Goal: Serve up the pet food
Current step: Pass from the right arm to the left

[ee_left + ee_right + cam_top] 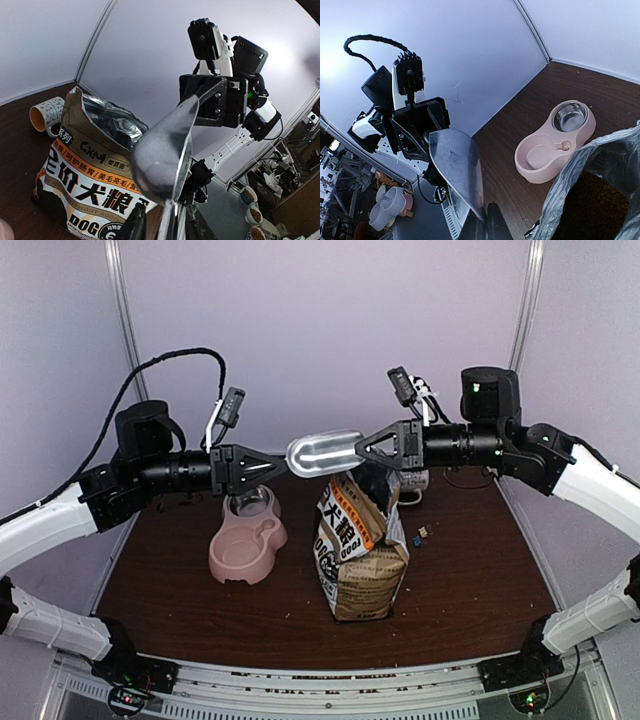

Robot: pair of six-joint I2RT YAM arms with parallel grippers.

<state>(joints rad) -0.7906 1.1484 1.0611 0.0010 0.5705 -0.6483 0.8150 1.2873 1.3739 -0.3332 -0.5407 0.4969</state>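
— Silver metal hangs between your hands in the top view. Who has it?

— The scoop [325,453] lies level in the air. My right gripper [365,448] is clamped tight on its handle. My left gripper [275,468] meets the bowl's front lip from the other side. The dog-food bag [360,560] stands open on the table [470,570], right below my right fingertips. The pink double bowl [245,545] sits below my left ones.

— And from your left wrist?

— The scoop's bowl runs straight out from between my left fingers [136,222], which are partly closed beside its lip. Whether they pinch it I cannot tell. The bag is down to the left of them, with a mug [45,116] lying beyond it.

— Your right wrist?

— My right fingers [495,225] sit narrow on the handle, the scoop standing out ahead of them. The pet food [592,202] lies down inside the bag's mouth, low to the right of those fingers. The scoop's bowl faces away from this camera, so I cannot tell what is in it.
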